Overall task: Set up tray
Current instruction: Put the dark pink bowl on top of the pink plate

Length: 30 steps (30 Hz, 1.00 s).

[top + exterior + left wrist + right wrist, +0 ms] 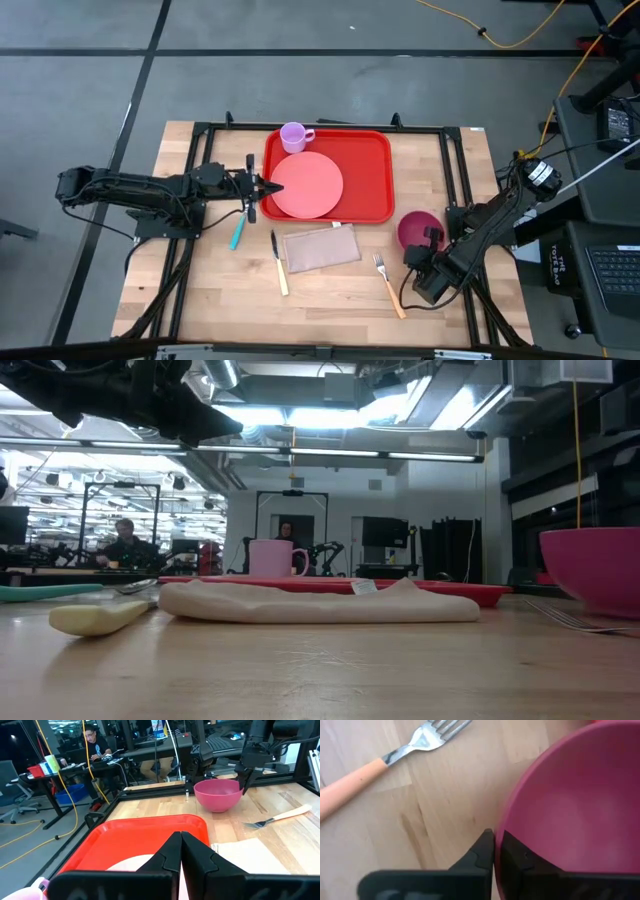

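Tray setup: bowl grip.
Right gripper point(494, 851) pinching pink bowl point(570, 805) rim for lifting to red tray point(370, 170); left gripper point(262, 188) closed, over pink plate point(306, 185).

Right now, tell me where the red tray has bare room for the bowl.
The tray is bare on its right side, between the pink plate and the right rim. Its left side is crowded: plate plus cup. The right fingers pinch the bowl rim.

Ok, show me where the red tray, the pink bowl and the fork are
red tray point(368, 180), high view, bare floor of the tray right of the plate.
pink bowl point(218, 795), left wrist view, the outer wall.
fork point(427, 736), right wrist view, the metal neck just below the tines.
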Available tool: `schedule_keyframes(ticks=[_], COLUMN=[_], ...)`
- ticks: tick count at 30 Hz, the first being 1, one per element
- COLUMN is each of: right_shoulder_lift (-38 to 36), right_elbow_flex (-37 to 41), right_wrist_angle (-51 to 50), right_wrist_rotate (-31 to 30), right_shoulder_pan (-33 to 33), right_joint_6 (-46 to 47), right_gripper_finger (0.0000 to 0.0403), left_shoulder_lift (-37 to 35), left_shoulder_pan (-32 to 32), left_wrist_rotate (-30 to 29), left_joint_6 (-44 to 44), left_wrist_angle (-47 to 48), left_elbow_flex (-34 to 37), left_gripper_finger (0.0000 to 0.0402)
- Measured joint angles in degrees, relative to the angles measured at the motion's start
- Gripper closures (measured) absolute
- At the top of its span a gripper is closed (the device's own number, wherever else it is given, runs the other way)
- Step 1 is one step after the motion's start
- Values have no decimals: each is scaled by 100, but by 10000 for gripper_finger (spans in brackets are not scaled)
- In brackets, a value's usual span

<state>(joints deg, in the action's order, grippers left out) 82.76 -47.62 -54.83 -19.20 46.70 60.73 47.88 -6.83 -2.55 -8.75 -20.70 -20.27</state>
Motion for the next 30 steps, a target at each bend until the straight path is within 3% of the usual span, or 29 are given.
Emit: schedule_keyframes(ticks=[8, 17, 25, 30], right_shoulder_lift=[-2, -367, -1343, -1506], right_elbow_flex=[-136, -623, -629, -632], right_wrist_angle=[-45, -100, -75, 196], right_wrist_rotate=[0, -12, -299, -327], right_shoulder_pan=[-9, -120, -741, -1292], right_joint_6=[-148, -1023, -1950, -2882], right_gripper_finger=[391, 391, 391, 391], left_shoulder_lift=[0, 0, 1, 0], left_shoulder_pan=[-2, -2, -1, -2], left_wrist_rotate=[0, 0, 0, 0], left_joint_6=[0, -2, -246, -251], left_wrist_angle=[5, 0, -3, -3], left_elbow_flex=[0, 0, 0, 0], left_gripper_finger=[400, 394, 394, 393])
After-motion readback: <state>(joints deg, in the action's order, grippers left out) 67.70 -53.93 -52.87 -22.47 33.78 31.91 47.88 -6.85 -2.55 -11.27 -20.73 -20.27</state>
